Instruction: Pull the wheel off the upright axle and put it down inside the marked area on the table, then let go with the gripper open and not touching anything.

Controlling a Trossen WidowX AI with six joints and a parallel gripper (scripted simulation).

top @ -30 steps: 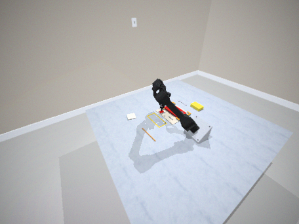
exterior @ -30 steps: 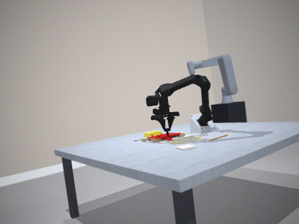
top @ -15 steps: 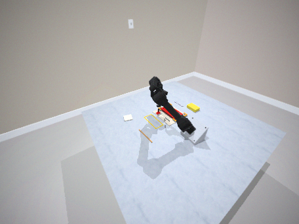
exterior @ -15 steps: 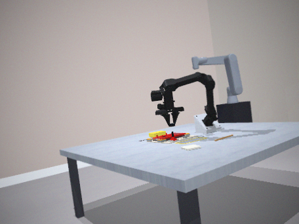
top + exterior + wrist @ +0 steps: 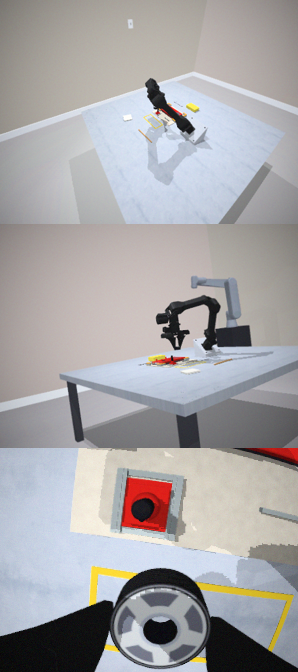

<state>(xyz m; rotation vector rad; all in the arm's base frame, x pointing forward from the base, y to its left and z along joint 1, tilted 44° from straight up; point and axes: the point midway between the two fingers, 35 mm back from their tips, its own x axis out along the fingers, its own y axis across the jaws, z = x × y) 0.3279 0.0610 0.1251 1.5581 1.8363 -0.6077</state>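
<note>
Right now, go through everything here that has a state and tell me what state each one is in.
Jaws: shut on the wheel, raised above the table.
Wheel: off the axle, held in the air over the yellow marked area, not yet set down.
Axle: upright and bare in its red mount.
Marked area: nothing resting in it where visible.
Wooden stick: lying flat on the table.
Yellow block: resting flat.

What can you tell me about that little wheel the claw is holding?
The wheel is small and round, with a black rubbery-looking tyre around a pale grey hub that has dark cut-outs and a dark centre hole. It is off its axle, whose dark tip shows bare in the red square mount. The gripper clamps the wheel between its two black fingers, holding it in the air over the yellow-outlined marked area, its face turned to the wrist camera.
</note>
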